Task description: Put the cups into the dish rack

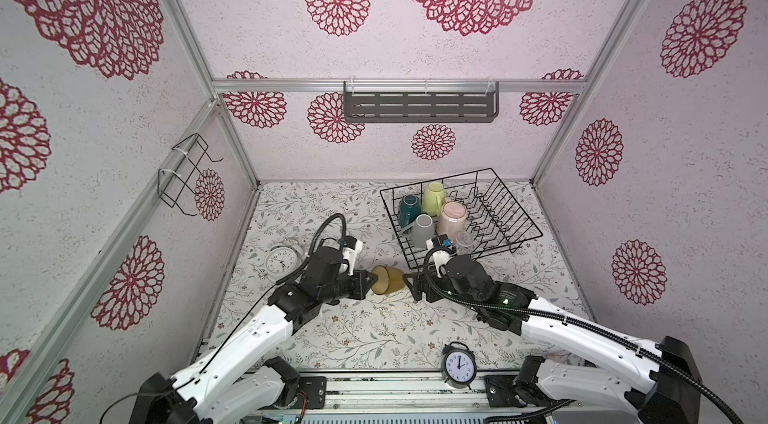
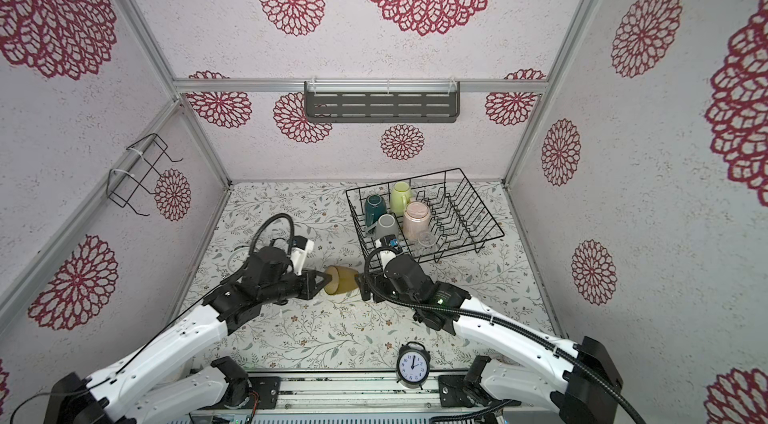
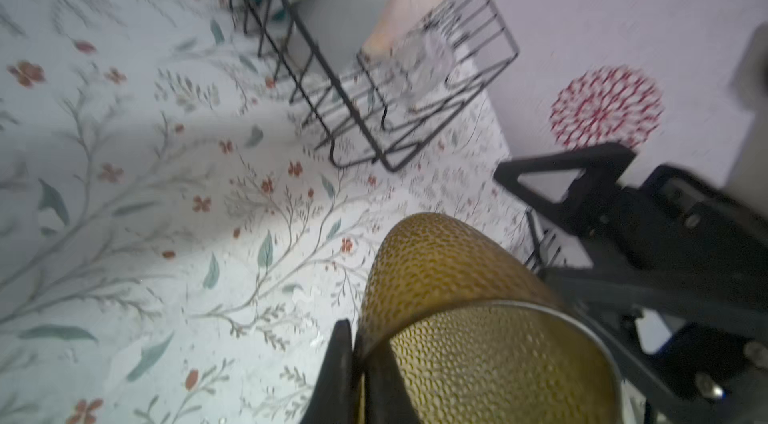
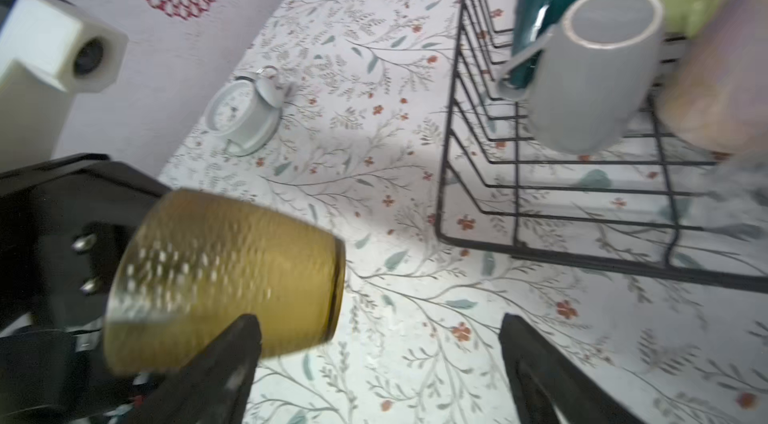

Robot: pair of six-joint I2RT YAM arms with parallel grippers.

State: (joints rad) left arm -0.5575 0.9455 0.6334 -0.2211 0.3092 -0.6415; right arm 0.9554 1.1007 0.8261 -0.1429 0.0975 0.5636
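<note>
1. Just off the dish rack's (image 1: pixel 514 210) corner nearest the arms, the amber glass tumbler (image 1: pixel 388 280) is held on its side over the worktop (image 1: pixel 332 330).
2. Left pincer (image 1: pixel 371 277) is pinched narrow on its rim, one finger inside and one outside.
3. Right pincer (image 1: pixel 412 285) gapes wide by the base, holding nothing.
4. I'd judge it light, rigid, slick and breakable. The dimpled wall offers some bite, and a hold across the body looks safer than that thin lip.
</note>
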